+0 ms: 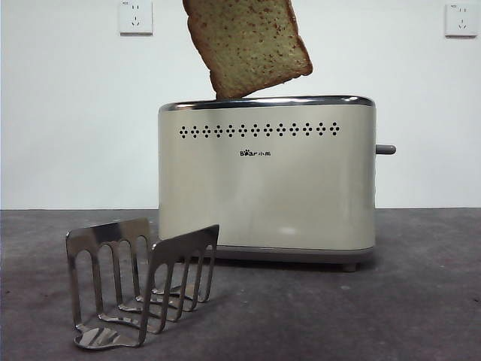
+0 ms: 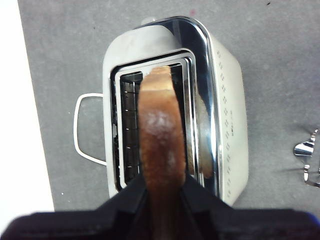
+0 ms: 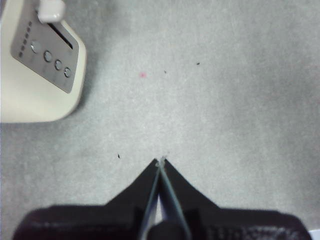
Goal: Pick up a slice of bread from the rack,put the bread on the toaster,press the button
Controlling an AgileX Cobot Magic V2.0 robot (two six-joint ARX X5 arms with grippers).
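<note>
The toaster [image 1: 267,177] stands on the grey table [image 1: 421,301], directly beneath the left gripper [image 2: 161,187]. In the left wrist view its chrome-rimmed top faces the camera, with the open slot straight under the jaws. In the front view it sits upright, logo and vent holes facing forward, with the white wall [image 1: 75,113] and two sockets behind it.

The slice of bread [image 1: 246,45] is pinched between the left gripper's two black jaws, which press against its flat faces from either side. It hangs edge-on below the gripper, its brown crust [image 2: 161,135] running away from the jaws toward the slot. In the front view the slice is tilted, its lowest corner at the level of the toaster's chrome rim; whether it has entered the slot cannot be told there. Its upper part runs out of the picture, so the gripper itself is not seen in that view.

The rack [image 1: 143,282] stands empty on the table, off to the side of the left gripper and lower than the toaster's front face; only a sliver of its steel [image 2: 306,150] shows in the left wrist view.

The right gripper [image 3: 161,162] hovers over bare table with its jaws pressed together and nothing between them. The toaster's narrow end lies well ahead of it and to one side, with the button [image 3: 51,10] sticking out above a row of small round controls.
</note>
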